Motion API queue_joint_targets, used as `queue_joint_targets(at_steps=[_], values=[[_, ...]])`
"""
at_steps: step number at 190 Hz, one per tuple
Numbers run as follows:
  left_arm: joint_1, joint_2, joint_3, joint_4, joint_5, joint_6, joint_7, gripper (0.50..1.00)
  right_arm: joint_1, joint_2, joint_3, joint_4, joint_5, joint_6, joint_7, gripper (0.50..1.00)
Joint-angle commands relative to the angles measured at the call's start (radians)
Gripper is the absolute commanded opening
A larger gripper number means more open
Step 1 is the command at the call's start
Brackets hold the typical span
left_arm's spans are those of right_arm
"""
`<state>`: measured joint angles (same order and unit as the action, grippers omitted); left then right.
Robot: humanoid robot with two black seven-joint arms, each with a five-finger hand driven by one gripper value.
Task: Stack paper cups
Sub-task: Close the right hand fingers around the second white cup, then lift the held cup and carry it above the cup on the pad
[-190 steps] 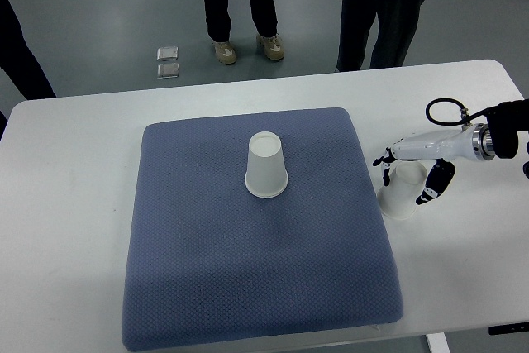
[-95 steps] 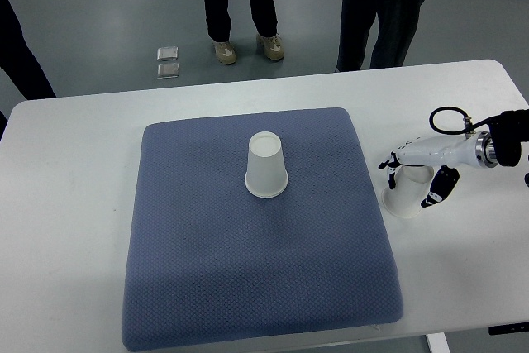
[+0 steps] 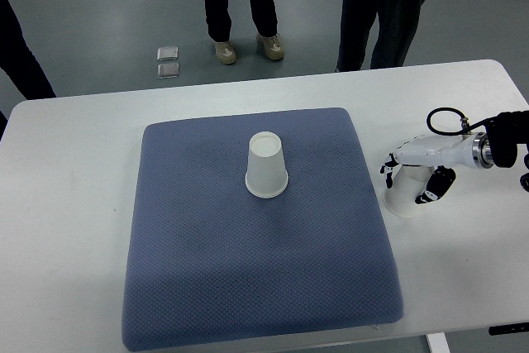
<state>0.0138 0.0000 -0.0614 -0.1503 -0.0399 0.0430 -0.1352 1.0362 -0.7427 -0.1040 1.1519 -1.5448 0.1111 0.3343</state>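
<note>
- Top view: a white tabletop (image 3: 74, 204) carries a blue-grey padded mat (image 3: 207, 270) that covers most of its middle.
- One paper cup (image 3: 266, 166) stands upside down on the mat, nearer the mat's far edge than its near edge and about midway between its left and right edges.
- A second paper cup (image 3: 405, 191) stands upside down on the bare tabletop, just beside the mat's right edge and well apart from the first cup.
- The right hand (image 3: 416, 173) comes in from the tabletop's right edge and sits over this second cup.
- Its fingers (image 3: 388, 164) curl down the cup's left side, while the thumb (image 3: 436, 185) presses on the right side, so the cup is pinched between them.
- The cup's wide rim looks to be on the tabletop; whether it is slightly lifted cannot be told.
- The right forearm, with a black cable loop (image 3: 445, 121) above the wrist, runs off the picture's right edge.
- Beyond the tabletop's far edge, people's legs (image 3: 240, 6) stand on the grey floor, and two small square objects (image 3: 168, 61) lie there.
</note>
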Motion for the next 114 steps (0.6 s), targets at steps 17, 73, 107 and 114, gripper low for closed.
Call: queue_joint_targets(at_steps=[17, 73, 107, 114], values=[[0.000, 0.000, 0.000, 0.000, 0.000, 0.000, 0.000, 1.000, 0.004, 0.000, -0.020, 0.000, -0.005, -0.001, 0.002, 0.688], [0.000, 0.000, 0.000, 0.000, 0.000, 0.000, 0.000, 1.000, 0.016, -0.001, -0.019, -0.003, -0.003, 0.004, 0.003, 0.654], [0.000, 0.000, 0.000, 0.000, 0.000, 0.000, 0.000, 1.000, 0.068, -0.004, -0.017, -0.003, 0.006, 0.013, 0.006, 0.656], [0.000, 0.000, 0.000, 0.000, 0.000, 0.000, 0.000, 1.000, 0.079, -0.007, -0.017, -0.003, 0.008, 0.016, 0.006, 0.656]])
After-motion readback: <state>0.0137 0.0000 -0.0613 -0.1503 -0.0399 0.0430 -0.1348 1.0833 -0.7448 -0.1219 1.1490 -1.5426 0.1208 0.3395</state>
